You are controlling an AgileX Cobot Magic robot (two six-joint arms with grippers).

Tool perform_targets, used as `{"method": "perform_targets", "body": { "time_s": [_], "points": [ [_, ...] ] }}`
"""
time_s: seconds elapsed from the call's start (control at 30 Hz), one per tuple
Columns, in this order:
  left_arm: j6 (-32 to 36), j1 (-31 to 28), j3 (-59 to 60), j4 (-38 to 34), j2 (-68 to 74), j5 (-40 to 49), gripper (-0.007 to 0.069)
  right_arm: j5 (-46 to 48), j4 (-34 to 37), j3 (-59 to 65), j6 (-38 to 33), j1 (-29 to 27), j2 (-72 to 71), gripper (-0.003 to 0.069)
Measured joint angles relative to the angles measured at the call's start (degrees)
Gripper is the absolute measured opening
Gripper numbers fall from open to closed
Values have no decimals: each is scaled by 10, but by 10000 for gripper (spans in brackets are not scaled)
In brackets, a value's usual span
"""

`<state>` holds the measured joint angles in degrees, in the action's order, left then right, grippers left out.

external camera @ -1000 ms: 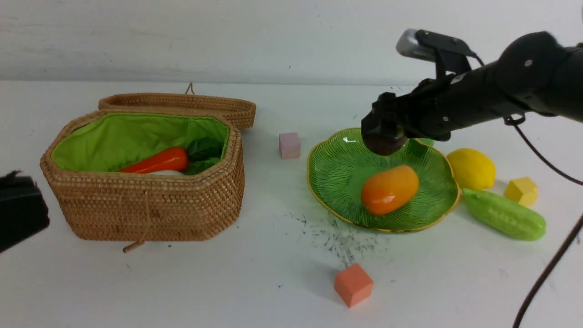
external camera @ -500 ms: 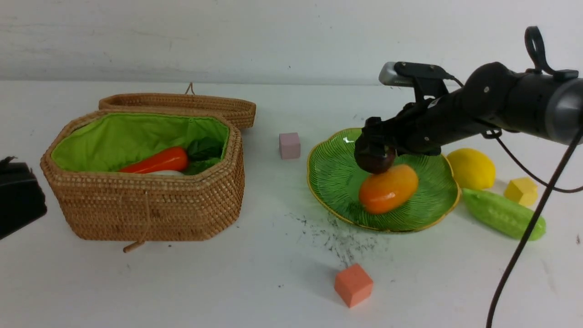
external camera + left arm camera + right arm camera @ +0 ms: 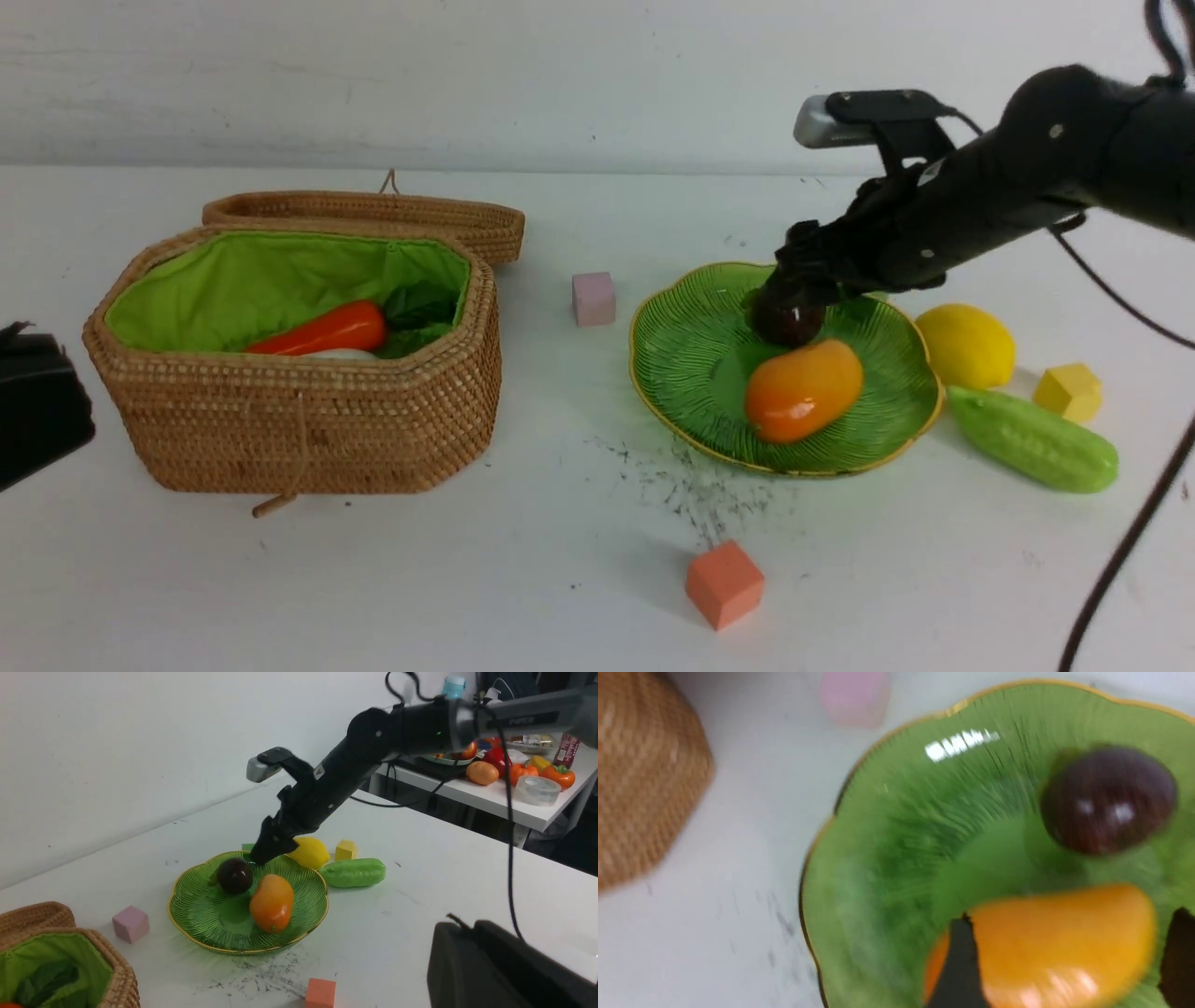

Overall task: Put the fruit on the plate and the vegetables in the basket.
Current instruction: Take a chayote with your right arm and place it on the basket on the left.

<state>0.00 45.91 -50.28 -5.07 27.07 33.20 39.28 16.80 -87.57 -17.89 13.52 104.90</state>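
While the right end effector [image 3: 814, 266] hangs over the far part of the green plate [image 3: 695, 359] in the front view, the dark purple mangosteen [image 3: 787, 317] sits on the plate just under its fingers, with nothing visibly pinched between them. The mango [image 3: 805, 390] also lies on the plate, nearer the camera than the mangosteen. To the right of the plate are the lemon [image 3: 966, 345], the light-green gourd [image 3: 1032, 439] and a yellow cube [image 3: 1069, 392]. Off to the left stands the wicker basket [image 3: 299, 425], its lid [image 3: 373, 213] behind it; inside, on green cloth, lie the red pepper [image 3: 327, 329], green leaves [image 3: 420, 308] and part of something white [image 3: 341, 355]. A pink cube [image 3: 594, 299] sits between basket and plate, and a coral cube [image 3: 725, 585] lies on the table [image 3: 523, 560] nearer the camera.

In the left wrist view, the right end effector is raised beside the mangosteen, apart from it, and both fruits rest in the plate. Part of the left end effector shows dark at the picture's edge; whether its fingers are spread or together, I cannot tell.

In the right wrist view, somewhat blurred, the fingers [image 3: 959, 970] are spread wide, with the mango seen between and beyond them; the mangosteen lies outside that gap, on the plate.
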Motion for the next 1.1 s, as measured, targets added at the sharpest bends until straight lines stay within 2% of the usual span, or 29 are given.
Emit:
{"method": "perform_targets", "body": {
  "time_s": [0.13, 0.2, 0.27, 0.37, 0.5, 0.6, 0.73, 0.9, 1.1],
  "points": [
    [0, 0, 0, -2, 0, 18, 29, 153, -150, -2, -1, -22, -56, 323],
    [0, 0, 0, -4, 0, 33, 29, 203, -194, -3, -1, -43, -59, 276],
    [0, 0, 0, -8, 0, 45, 31, 229, -199, -3, -1, -74, -55, 263],
    [0, 0, 0, -15, 0, 56, 35, 226, -168, -3, -19, -110, -39, 307],
    [0, 0, 0, -18, 0, 59, 37, 190, -108, -3, -94, -133, 0, 460],
    [0, 0, 0, -18, 0, 59, 39, 173, -107, -3, -139, -134, 32, 568],
    [0, 0, 0, -19, 0, 60, 39, 135, -121, -3, -171, -134, 70, 661],
    [0, 0, 0, -19, 0, 61, 39, 111, -124, -3, -200, -134, 97, 654],
    [0, 0, 0, -20, 0, 61, 38, 109, -125, -3, -212, -134, 112, 575]
  ]
}}
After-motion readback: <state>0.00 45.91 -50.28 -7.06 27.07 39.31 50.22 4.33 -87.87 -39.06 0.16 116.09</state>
